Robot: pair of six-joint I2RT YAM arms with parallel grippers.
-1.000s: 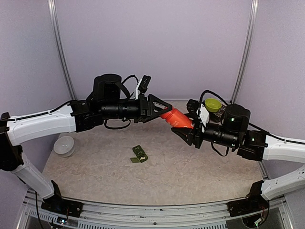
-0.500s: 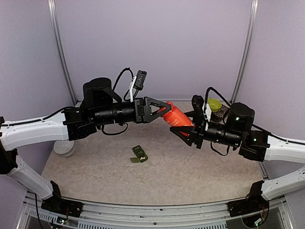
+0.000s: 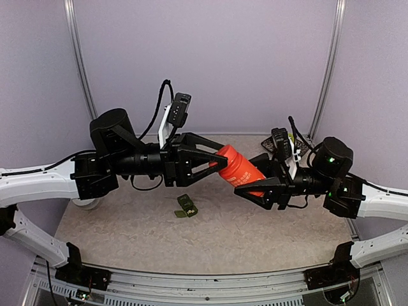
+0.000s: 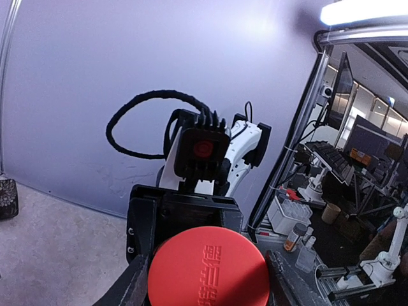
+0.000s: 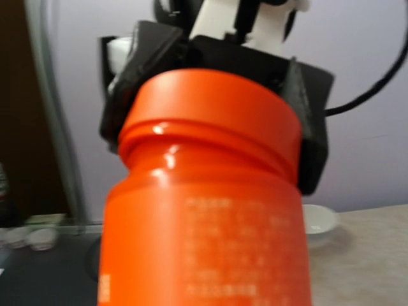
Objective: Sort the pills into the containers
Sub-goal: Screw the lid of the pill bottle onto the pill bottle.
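Backdrop: plain lilac walls around a mottled beige table point(image 3: 255, 236).
Containers: the small dark green containers point(image 3: 186, 206) lie flat on the table, near its middle and a little to the left. Nothing touches them. The top view shows that one lid is open.
Relation to arms: the containers sit on the surface under the raised left gripper, well apart from both grippers.
Bottle: an orange bottle point(image 3: 239, 172) hangs in the air above the table, tilted, with its cap end up and to the left and its base down and to the right.
Cap: the orange cap point(image 4: 208, 268) carries raised lettering and is seated on the bottle neck.
Left gripper: the left gripper point(image 3: 222, 157) is clamped on the cap, 1 black finger on each side of it.
Right gripper: the right gripper point(image 3: 247, 178) is clamped on the bottle's body, below the shoulder.
Arms: the 2 arms reach in from opposite sides and meet at the bottle.
Bowl: a white bowl point(image 3: 83, 204) stands at the table's left edge, partly hidden behind the left arm.
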